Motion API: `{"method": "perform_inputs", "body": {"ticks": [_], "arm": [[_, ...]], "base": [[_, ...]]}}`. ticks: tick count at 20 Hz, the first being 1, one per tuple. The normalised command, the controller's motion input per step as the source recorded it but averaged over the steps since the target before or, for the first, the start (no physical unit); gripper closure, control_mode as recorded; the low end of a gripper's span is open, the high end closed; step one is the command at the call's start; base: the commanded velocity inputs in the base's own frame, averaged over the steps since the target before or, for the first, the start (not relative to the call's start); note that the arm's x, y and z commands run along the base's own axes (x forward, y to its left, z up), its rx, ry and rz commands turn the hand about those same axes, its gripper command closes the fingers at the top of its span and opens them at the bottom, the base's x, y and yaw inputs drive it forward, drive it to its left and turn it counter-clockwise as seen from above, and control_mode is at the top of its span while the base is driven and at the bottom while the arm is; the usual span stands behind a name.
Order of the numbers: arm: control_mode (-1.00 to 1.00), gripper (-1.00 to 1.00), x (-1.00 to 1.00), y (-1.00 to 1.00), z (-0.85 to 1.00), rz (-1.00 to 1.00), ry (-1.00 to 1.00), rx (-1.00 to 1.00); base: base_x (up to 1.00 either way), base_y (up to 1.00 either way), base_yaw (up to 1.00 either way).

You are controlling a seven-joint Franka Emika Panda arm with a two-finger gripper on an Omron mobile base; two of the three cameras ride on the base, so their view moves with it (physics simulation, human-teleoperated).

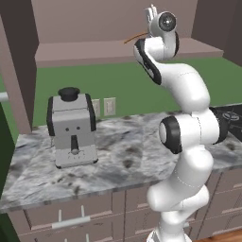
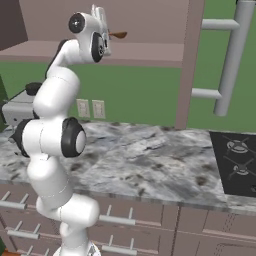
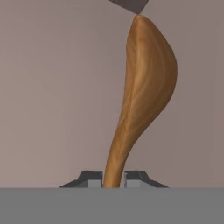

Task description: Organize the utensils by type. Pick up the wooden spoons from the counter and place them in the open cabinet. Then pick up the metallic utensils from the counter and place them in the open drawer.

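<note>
The wooden spoon [image 3: 146, 83], the all orange-brown one, is pinched by its handle in the end effector [image 3: 114, 178], held high at the mouth of the open cabinet [image 1: 85, 49], above its shelf and well above the marbled surface [image 2: 150, 160]. This looks like the first step, stowing the wooden spoons. The next move calls for carrying the spoon further in over the shelf, lowering it, then spreading the fingers to let it rest.
</note>
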Motion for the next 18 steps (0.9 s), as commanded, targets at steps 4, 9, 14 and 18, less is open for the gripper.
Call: {"method": "perform_inputs", "body": {"ticks": [4, 9, 14, 18], "arm": [[-1.0, -1.0, -0.03, -0.38, -0.68, -0.11, -0.01, 0.08], [-1.0, -1.0, 0.28, -0.33, -0.65, -0.07, 0.0, 0.04], [-1.0, -1.0, 0.37, -0.11, -0.38, -0.02, 0.02, 0.0], [-1.0, -1.0, 0.2, 0.0, -0.02, 0.16, 0.42, 0.01]], "base": [[0.0, 0.0, 0.0], [0.0, 0.0, 0.0], [0.0, 0.0, 0.0], [0.0, 0.0, 0.0]]}}
